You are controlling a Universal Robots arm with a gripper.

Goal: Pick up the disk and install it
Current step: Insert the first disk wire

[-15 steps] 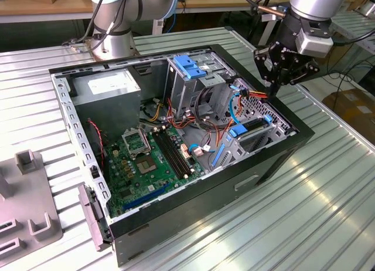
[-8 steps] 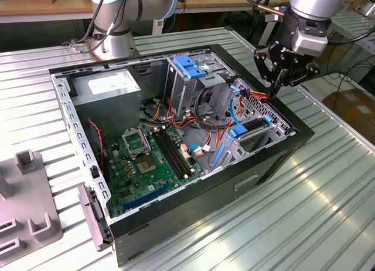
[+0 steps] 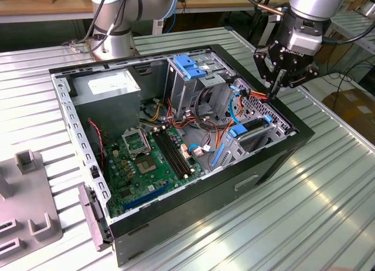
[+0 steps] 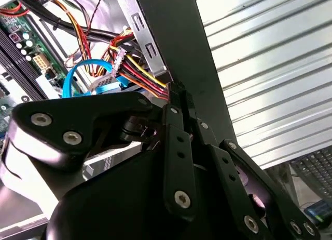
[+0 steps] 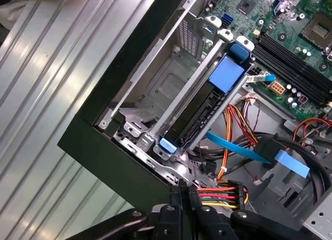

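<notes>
The disk (image 3: 253, 125) sits on edge in the drive bay at the open computer case's (image 3: 193, 195) side on the exterior view's right. Its dark side and light-blue bracket show in the first wrist view (image 5: 199, 112). My gripper (image 3: 274, 90) hangs just above the case's rim, a short way behind the disk, over the red, yellow and orange power cables (image 5: 220, 192). Its fingers are shut on these cables in both wrist views (image 4: 176, 92) (image 5: 185, 188).
Inside the case are a green motherboard (image 3: 146, 159), a grey power supply box (image 3: 111, 86), a metal cage with a blue handle (image 3: 190, 65) and loose blue cables (image 5: 236, 149). A second arm's base (image 3: 111, 30) stands behind the case. Grey fixtures (image 3: 26, 206) lie on the ribbed table.
</notes>
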